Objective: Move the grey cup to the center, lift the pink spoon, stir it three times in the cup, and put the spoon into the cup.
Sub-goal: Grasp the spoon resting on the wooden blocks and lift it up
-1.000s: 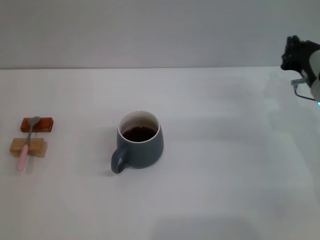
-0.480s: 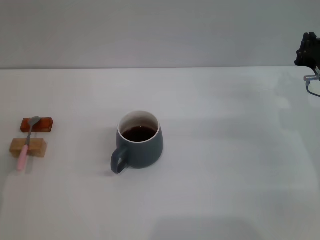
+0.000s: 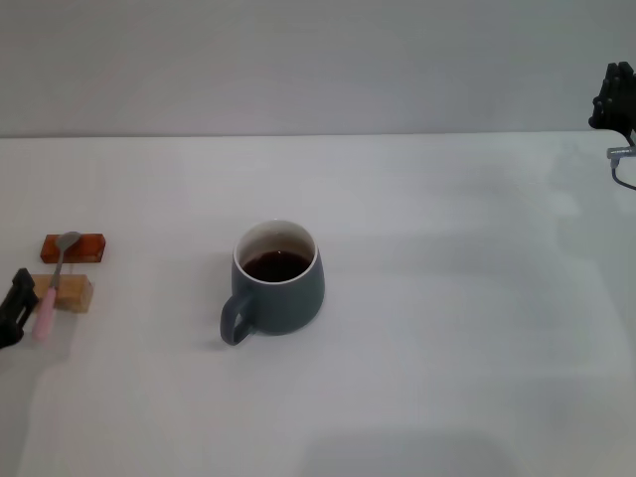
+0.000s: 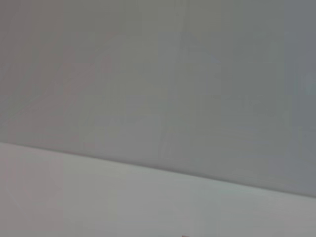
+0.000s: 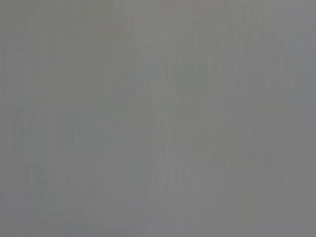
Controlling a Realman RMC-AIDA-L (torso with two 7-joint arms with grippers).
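Note:
The grey cup stands upright near the middle of the white table, its handle toward the front left and dark liquid inside. At the far left the pink spoon lies across two small blocks, bowl on the red-brown one, handle over the tan one. My left gripper shows at the left edge of the head view, just beside the spoon's pink handle end. At the far right edge my right gripper hangs high, well away from the cup. Both wrist views show only blank wall and table.
A red-brown block and a tan block hold the spoon off the table. The white table spreads wide to the right of the cup and in front of it.
My left gripper has come into view at the left edge beside the spoon handle. The right gripper has pulled back to the far right edge. Cup and spoon have not moved.

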